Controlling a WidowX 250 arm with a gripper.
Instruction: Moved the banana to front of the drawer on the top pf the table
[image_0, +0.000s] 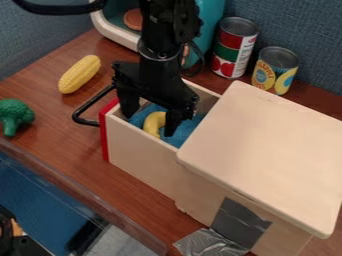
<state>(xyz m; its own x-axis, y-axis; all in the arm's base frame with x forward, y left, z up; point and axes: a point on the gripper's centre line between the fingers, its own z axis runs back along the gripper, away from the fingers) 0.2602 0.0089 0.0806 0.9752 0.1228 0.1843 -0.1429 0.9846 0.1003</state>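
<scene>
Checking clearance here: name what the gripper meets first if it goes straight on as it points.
The gripper points down into the open drawer. Its open fingers would likely meet the blue material inside first, the banana sitting between them, though depth is unclear.

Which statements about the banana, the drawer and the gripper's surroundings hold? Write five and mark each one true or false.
1. The banana is inside the pulled-out drawer. True.
2. The gripper is shut tight above the cans. False: the gripper is open inside the drawer, its fingers apart with the banana between them.
3. The corn lies in the drawer beside the banana. False: the corn lies on the table, outside the drawer.
4. Two cans, one with tomatoes pictured on it and a shorter one, stand upright. True.
5. The broccoli sits on the wooden lid. False: the broccoli is on the table.
</scene>
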